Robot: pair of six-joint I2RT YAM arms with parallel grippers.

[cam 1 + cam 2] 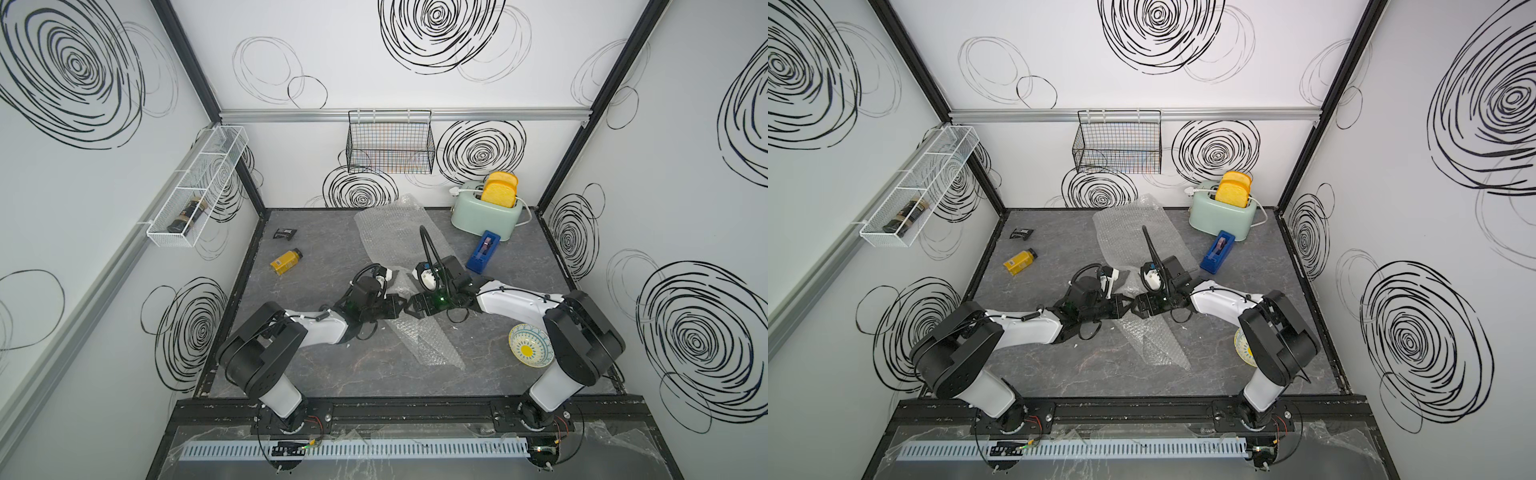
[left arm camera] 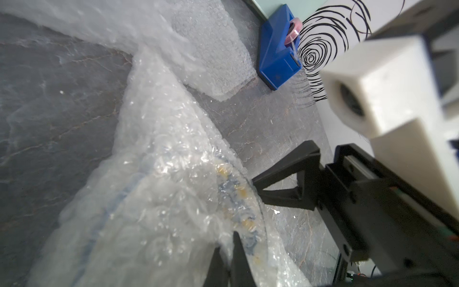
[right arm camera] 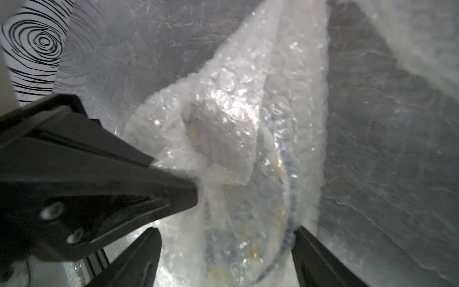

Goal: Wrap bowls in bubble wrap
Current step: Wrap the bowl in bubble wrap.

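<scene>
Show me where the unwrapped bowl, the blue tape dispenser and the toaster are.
unwrapped bowl [image 1: 527,351]: in a top view, on its yellow sun centre.
blue tape dispenser [image 1: 477,259]: in a top view, on its blue body.
toaster [image 1: 482,220]: in a top view, on its pale green side.

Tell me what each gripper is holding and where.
Left gripper pinches the bubble wrap at a fold over the wrapped bowl; right gripper is open, holding nothing.

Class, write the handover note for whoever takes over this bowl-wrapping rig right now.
Left gripper: shut, pinching the near sheet over the blue-rimmed bowl.
Right gripper: open, jaws either side of that bundle.
The sun bowl sits bare beside the right arm's base; the spare sheet lies at the back.
Done: first bowl partly covered.
To do: finish that wrap, then wrap the sun bowl.
</scene>
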